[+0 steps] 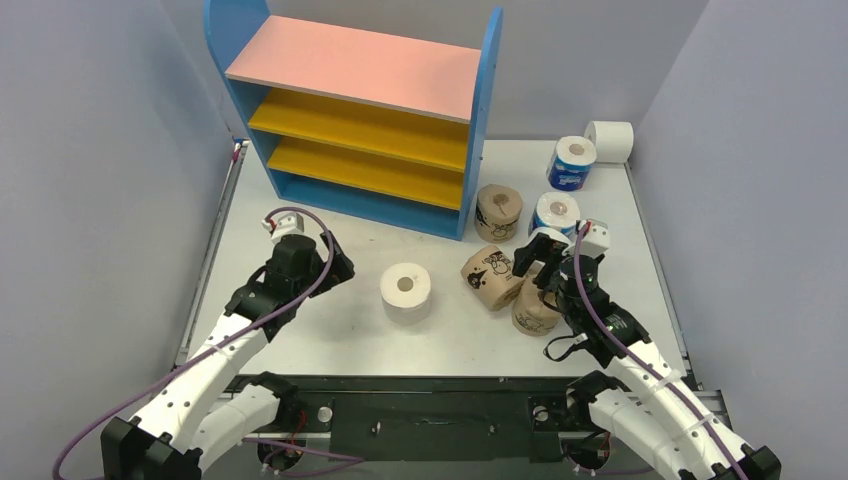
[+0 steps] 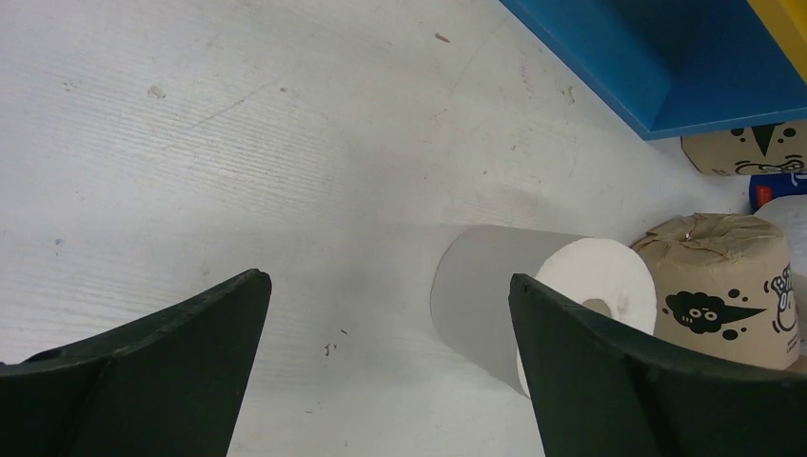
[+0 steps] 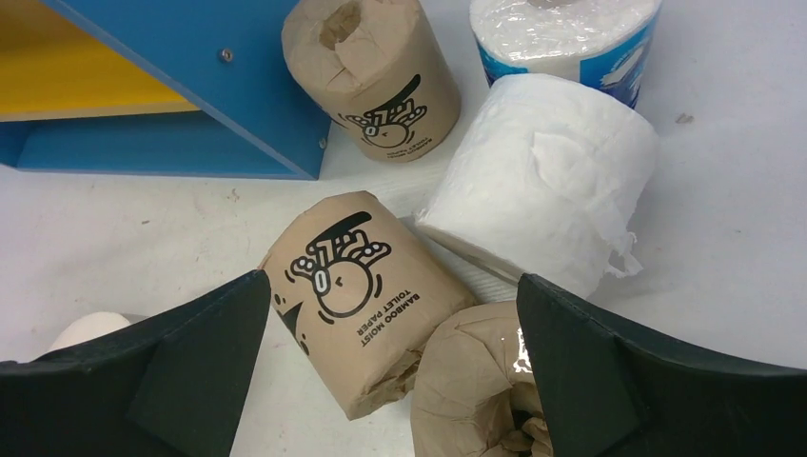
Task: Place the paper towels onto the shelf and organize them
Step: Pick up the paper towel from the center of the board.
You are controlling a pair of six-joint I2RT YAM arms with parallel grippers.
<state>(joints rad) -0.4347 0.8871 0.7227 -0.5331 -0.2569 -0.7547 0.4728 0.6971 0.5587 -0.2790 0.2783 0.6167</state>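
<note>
Nothing shelved yet: shelf tiers hold nothing, all visible paper towels sit on the tabletop, mostly clustered right of the shelf plus one white roll mid-front; left jaws wide and empty near it, right jaws wide over tan rolls.

Pretty clearly a robot lab test cell, not anyone's home. There's a white worktop boxed in by plain grey walls on the left, back and right. One white arm lower left and another lower right are bolted to a black rail along the bottom edge.
</note>
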